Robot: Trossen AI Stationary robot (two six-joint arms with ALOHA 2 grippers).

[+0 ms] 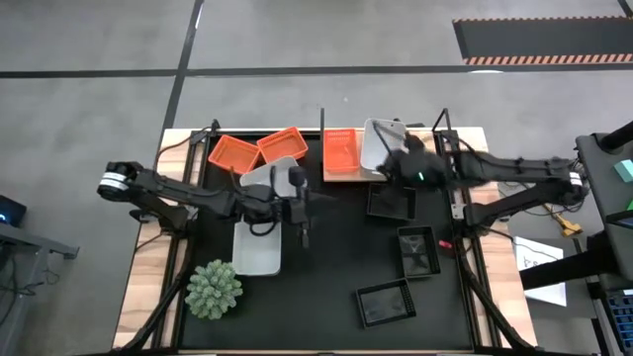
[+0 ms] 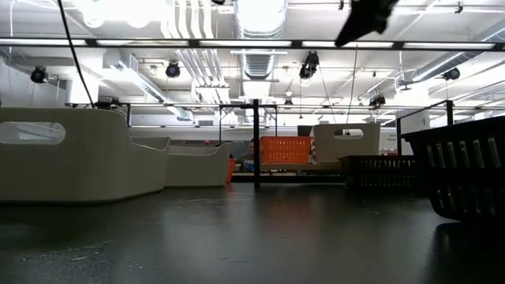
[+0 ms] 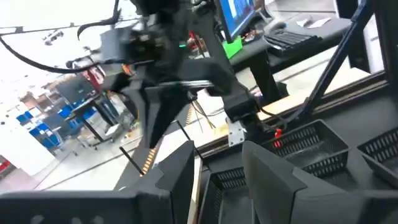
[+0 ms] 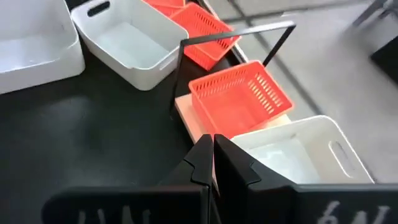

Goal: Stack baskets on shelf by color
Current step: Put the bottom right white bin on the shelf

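The wooden shelf (image 4: 189, 121) with thin black posts stands at the table's far side. An orange basket (image 1: 341, 153) sits on it, and a white basket (image 1: 379, 146) is beside it on the right. My right gripper (image 1: 399, 165) is shut in the air, well above that white basket. My left gripper (image 1: 305, 229) is open and empty above the black mat, between two other white baskets (image 1: 259, 247) (image 1: 269, 176). Two orange baskets (image 1: 257, 150) lie at the far left. Three black baskets (image 1: 417, 249) lie on the mat at the right. My right gripper holds nothing; its two fingers are above the white basket. The fingers come from above, slanting toward the table's far side. The basket is on the shelf beside the orange basket (image 4: 239, 99); whether its whole bottom rests there cannot be told.
A green spiky plant (image 1: 215, 289) stands at the near left of the mat. The shelf's black posts (image 4: 180, 74) rise beside the orange basket. In the low view a large white basket (image 2: 79, 154) and a black basket (image 2: 465, 173) stand close to the camera.
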